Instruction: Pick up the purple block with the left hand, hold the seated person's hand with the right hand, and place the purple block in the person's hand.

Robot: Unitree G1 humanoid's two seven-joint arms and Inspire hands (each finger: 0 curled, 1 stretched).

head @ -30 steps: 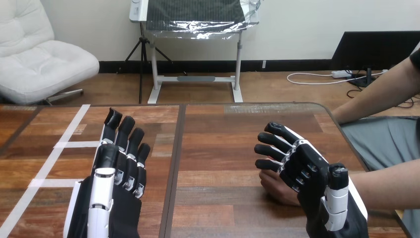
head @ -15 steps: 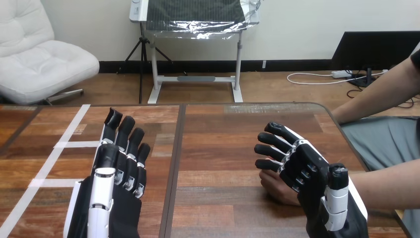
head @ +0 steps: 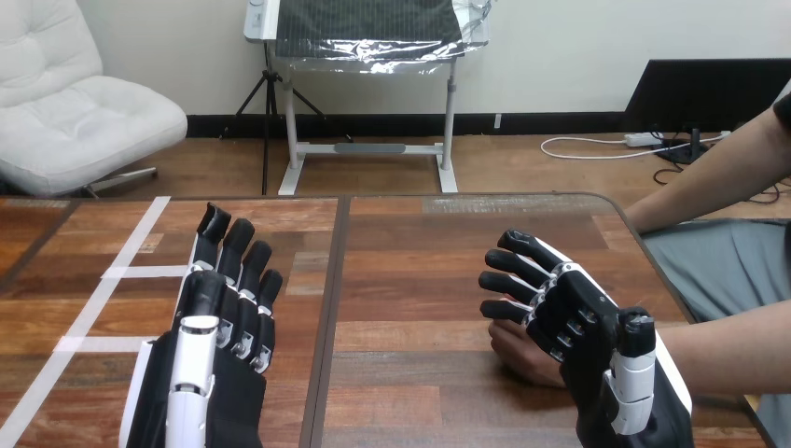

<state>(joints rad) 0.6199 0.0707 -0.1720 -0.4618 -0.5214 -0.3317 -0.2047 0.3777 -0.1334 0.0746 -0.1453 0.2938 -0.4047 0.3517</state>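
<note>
L robot hand (head: 222, 329): fingers straight, held nothing, at left of table (head: 410, 252).
R robot hand (head: 580, 329): over person's hand (head: 516, 355); grip, couldn't tell.
Person's hand: on table, right side.

Wooden bench (head: 410, 243), two plank tops, dark seam (head: 333, 271) running near to far between them. Left top: long white tape strip (head: 138, 233) laid diagonally, two short cross strips (head: 149, 272) branching off it to the right. Far right corner rounded.
</note>
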